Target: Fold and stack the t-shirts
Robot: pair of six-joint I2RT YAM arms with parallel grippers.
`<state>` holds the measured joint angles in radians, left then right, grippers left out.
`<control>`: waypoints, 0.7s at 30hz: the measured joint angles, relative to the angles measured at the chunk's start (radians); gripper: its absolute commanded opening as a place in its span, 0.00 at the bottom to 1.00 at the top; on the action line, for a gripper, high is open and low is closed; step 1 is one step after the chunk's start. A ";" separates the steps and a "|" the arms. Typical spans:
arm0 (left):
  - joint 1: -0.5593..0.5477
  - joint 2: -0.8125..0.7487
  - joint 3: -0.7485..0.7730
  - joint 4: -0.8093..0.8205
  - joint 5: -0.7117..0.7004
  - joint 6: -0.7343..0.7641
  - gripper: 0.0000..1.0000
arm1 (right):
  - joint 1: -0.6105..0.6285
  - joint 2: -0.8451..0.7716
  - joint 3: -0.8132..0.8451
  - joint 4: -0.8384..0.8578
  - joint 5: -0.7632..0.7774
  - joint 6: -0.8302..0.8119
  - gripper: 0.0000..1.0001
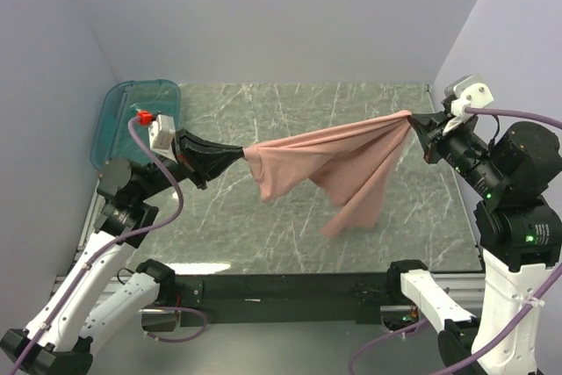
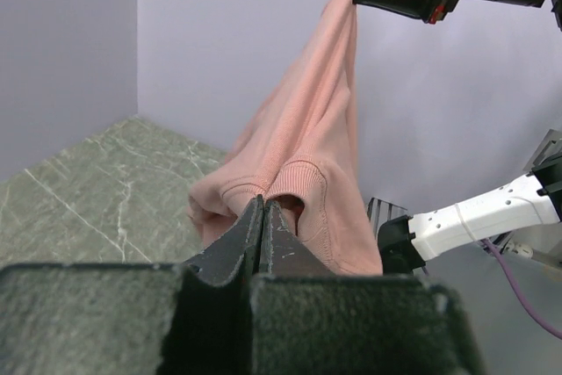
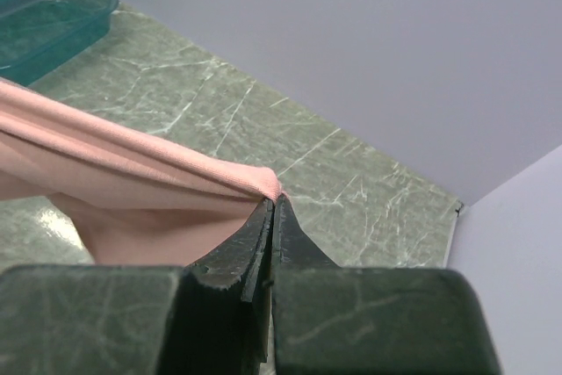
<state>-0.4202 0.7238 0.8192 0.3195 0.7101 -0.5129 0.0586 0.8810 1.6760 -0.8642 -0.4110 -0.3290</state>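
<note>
Top external view: the scene was read from the left wall across to the right.
Far left: a teal translucent plastic bin (image 1: pixel 132 116) sat at the back-left corner of the green marble-patterned table (image 1: pixel 290 243), well apart from the cloth.
Left side: the left gripper (image 1: pixel 235 157) had its jaws pinched together on a bunched end of the garment. The left wrist view showed a ribbed band, likely the neckband, caught at the fingertips.
Middle: the dusty salmon-pink short-sleeved cotton t-shirt (image 1: pixel 342 160) hung in the air between the two arms. Its top edge was pulled taut and a loose flap drooped toward the table at centre-right. Whether that flap touched the surface could not be told, and no print showed.
Right side: the right gripper (image 1: pixel 413 120) was clamped on a folded edge of the shirt, nearer the back wall than the left one.
Handling: the shirt looked light, limp and not slippery. It would likely sag and twist rather than keep a shape, and it seemed in no way fragile.
Where to hold: two matching points, such as both shoulders or both hem corners, would probably let it hang flat. The grip seen here looked uneven.
</note>
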 measured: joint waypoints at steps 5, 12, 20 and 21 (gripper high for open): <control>0.000 0.004 -0.014 -0.005 0.000 -0.008 0.00 | -0.001 -0.002 -0.011 0.003 -0.023 -0.001 0.00; 0.000 -0.018 -0.119 -0.042 -0.063 -0.079 0.00 | -0.003 0.010 -0.097 0.020 -0.068 0.008 0.00; 0.007 0.061 -0.166 -0.085 -0.345 -0.253 0.00 | 0.027 0.290 -0.116 0.171 -0.087 0.084 0.10; 0.012 0.093 -0.154 -0.090 -0.371 -0.272 0.00 | 0.047 0.374 -0.080 0.174 -0.061 0.097 0.17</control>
<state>-0.4084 0.8169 0.6647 0.2295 0.3393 -0.7853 0.1051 1.2549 1.5963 -0.6899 -0.4721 -0.2321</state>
